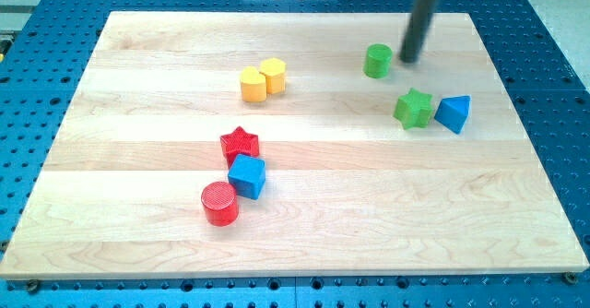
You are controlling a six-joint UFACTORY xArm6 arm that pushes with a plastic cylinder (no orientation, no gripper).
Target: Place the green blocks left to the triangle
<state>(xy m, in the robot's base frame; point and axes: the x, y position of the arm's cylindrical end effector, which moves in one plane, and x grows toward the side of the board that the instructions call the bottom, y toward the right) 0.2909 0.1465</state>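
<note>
My tip (407,60), a bare rod end with nothing to open or close, is moving in the upper right of the frame just right of the green cylinder (377,61). Below it, the green star (414,108) already sits touching the blue triangle (453,113) on its left. The cylinder looks light, stiff and smooth; I judge a push low on its upper side best.

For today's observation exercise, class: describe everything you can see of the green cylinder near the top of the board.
The green cylinder is a short, solid-looking block with a matte, painted look, standing upright on its flat end on the pale wooden board. It sits toward the view's top right, apart from the green star-shaped block and the blue triangle below it. My tip is just to its right, very close; whether they touch cannot be told.
</note>
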